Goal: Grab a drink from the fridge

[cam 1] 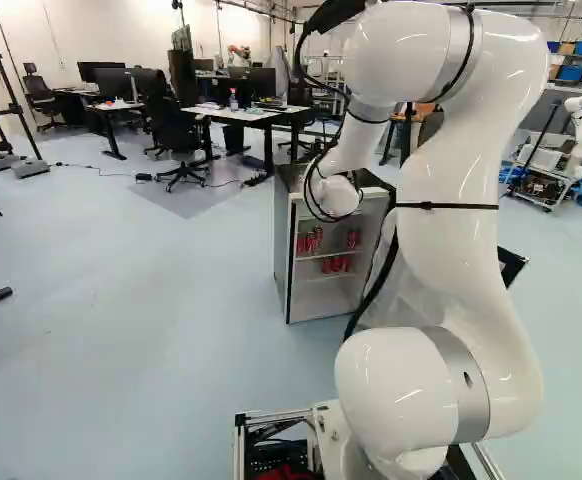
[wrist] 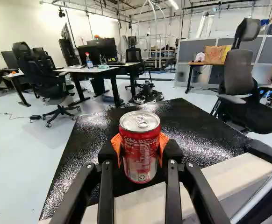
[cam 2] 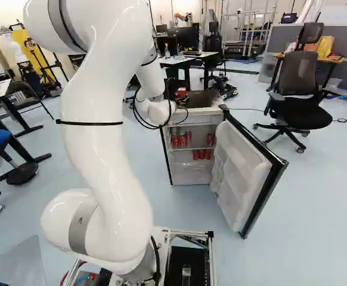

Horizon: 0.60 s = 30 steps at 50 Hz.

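Over on the left of the right base view, the white arm (cam 2: 105, 125) curved up, and there it was: the gripper (cam 2: 178, 90) had a red can (wrist: 140, 147) pinched upright between its orange pads (wrist: 163, 145), over the fridge top (wrist: 187, 121) near its front edge, contact unclear! Below, more red cans (cam 2: 202, 155) stood on the fridge shelves, and rightward the fridge door (cam 2: 254, 173) hung wide open.

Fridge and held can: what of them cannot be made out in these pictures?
Held can: far side and underside, turned away in the wrist view.
Fridge door: in the left base view, mostly hidden by the arm.
Shelf cans: print too small in both base views.
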Available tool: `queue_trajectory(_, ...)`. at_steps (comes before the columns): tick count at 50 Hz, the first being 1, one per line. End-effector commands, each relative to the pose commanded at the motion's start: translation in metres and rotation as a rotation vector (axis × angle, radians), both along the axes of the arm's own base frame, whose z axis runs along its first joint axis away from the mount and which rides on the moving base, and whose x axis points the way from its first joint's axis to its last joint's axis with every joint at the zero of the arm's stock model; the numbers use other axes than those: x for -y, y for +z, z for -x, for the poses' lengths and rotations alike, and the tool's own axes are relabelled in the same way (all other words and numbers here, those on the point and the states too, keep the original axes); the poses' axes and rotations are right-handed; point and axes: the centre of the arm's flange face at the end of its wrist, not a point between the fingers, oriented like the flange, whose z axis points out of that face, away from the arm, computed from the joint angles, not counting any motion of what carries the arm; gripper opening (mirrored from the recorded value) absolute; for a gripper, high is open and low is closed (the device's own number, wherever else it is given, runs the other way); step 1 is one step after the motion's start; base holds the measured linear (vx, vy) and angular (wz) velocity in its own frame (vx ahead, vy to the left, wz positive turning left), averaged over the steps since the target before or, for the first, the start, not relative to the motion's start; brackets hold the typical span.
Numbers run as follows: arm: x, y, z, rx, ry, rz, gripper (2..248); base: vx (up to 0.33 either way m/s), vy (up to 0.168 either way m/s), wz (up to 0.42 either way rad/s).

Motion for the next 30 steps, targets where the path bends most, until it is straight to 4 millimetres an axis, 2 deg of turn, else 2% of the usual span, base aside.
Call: queue_trajectory(30,0.0000,0.0000,0.0000,0.000,0.000,0.000,99,0.000,0.000,0.000)
